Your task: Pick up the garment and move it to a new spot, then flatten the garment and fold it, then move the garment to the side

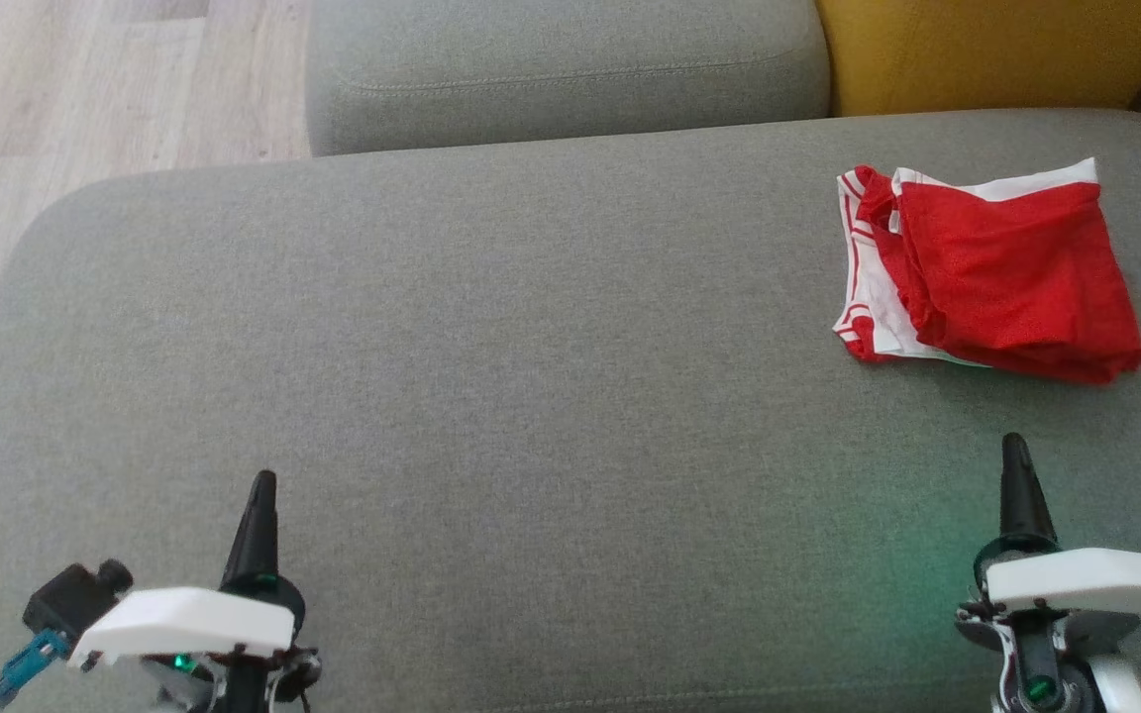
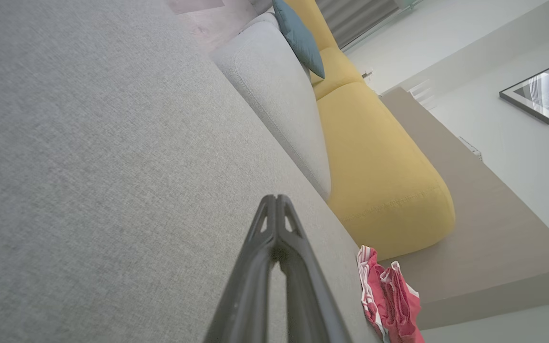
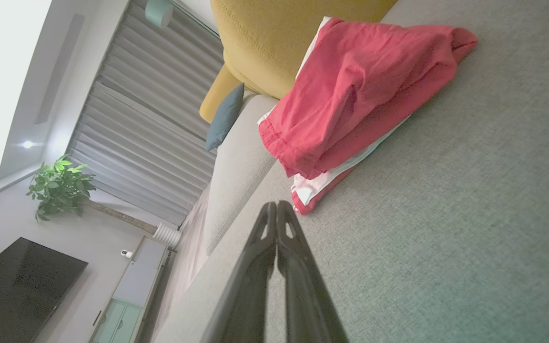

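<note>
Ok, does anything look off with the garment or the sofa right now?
Nothing spilled or damaged. The garment lies far right on the grey cushion, folded unevenly: a white-striped layer sticks out left of the red top layer. Left gripper and right gripper are shut, clear of it.

a broad grey woven-fabric sofa seat (image 1: pixel 491 327) is lying beside pale wooden floorboards (image 1: pixel 85 89). a grey fabric back cushion (image 1: pixel 561 69) is sitting just beside a mustard-yellow fabric cushion (image 1: pixel 986 50). a teal pillow (image 2: pixel 299 38) is resting against the yellow one. a leafy green plant (image 3: pixel 60 188) is standing before grey pleated curtains (image 3: pixel 146 119).
</note>
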Robot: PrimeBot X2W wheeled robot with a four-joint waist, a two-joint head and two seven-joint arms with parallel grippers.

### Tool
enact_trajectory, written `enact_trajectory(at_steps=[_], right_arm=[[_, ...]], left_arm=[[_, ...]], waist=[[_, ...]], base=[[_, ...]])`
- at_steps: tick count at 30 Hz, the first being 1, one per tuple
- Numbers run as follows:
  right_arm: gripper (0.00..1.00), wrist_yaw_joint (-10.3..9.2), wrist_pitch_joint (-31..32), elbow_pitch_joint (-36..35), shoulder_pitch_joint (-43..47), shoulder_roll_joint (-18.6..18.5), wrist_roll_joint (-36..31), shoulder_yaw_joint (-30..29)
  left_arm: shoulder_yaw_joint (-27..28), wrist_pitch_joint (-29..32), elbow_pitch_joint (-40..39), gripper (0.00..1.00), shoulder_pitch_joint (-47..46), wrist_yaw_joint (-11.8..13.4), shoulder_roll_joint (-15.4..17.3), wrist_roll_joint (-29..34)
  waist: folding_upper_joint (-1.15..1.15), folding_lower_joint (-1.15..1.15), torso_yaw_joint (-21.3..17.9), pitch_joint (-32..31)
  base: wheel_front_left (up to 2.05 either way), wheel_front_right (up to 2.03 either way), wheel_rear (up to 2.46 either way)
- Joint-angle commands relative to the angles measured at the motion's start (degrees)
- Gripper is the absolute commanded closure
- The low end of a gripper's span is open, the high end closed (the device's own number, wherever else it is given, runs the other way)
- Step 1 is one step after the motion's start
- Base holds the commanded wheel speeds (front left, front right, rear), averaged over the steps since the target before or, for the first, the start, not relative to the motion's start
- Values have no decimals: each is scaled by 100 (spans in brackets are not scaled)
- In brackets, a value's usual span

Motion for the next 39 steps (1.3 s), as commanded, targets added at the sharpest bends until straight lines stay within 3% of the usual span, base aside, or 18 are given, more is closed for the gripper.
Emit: enact_trajectory(at_steps=[1,39], right_arm=[[100,11,51,-226,-295,-41,162,22],[100,17,682,-343,-383,-44,2545,-246]], left_arm=[[191,43,-168,100,-351,-47,85,-152],[705,671,34,100,-629,-284,99,-2397]], waist=[[0,0,2,1],[0,0,62,25]], base=[[0,0,0],[0,0,0]])
